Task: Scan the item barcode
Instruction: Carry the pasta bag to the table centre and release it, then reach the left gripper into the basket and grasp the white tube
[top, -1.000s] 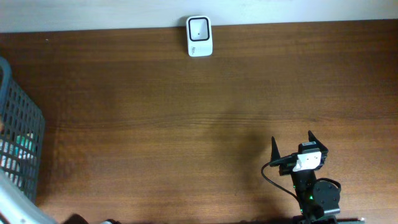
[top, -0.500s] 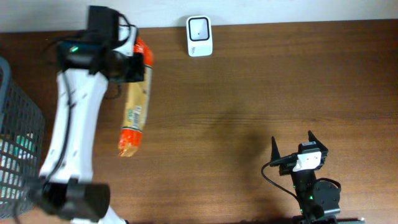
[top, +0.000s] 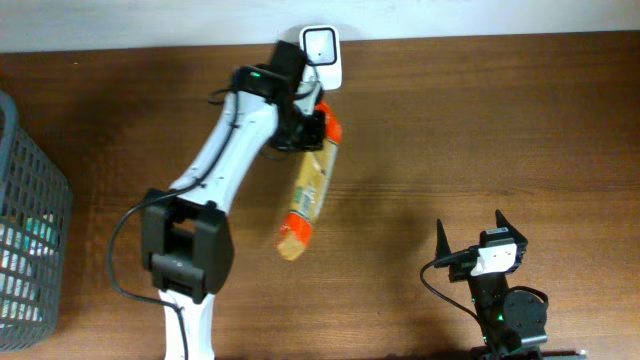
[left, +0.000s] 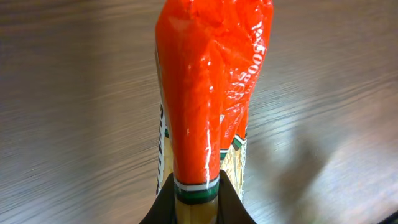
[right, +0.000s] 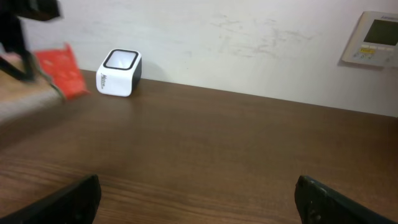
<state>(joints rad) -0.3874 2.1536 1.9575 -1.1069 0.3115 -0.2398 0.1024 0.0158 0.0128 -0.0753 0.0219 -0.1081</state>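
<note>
**Step in hand (judged):** setting the packet down on the open table.

**Layout**
- The basket (top: 40, 200) stands at the 9 o'clock edge of the table (top: 500, 120), and the packet was just brought from there.
- The left gripper (top: 312, 128) is closed narrow on one orange end of the packet (top: 310, 190).
- The packet's long body trails from the grip toward 7 o'clock and appears lifted off the wood.
- The scanner (top: 321, 45) sits at the 12 o'clock edge with its window facing up. The gripped end is just beside it at 6 o'clock.

**Doing the step well**
- No barcode shows in any view, so I cannot tell which face carries it.
- The packet needs laying on the table and letting go.
- Only the pinched end is near the window. The packet is about to be released onto the middle of the table.
- The wrapper looks soft and hangs from one end, so a slow lowering should limit swing.
- Risk: nudging the scanner out of place.

**Pose**
- The left arm runs from its base at 7 o'clock diagonally up to 12 o'clock. It is well extended, with the wrist beside the scanner.
- The right gripper (top: 470, 228) sits low at 5 o'clock with jaws spread wide and empty, pointing toward 12 o'clock, well apart from the packet.
</note>
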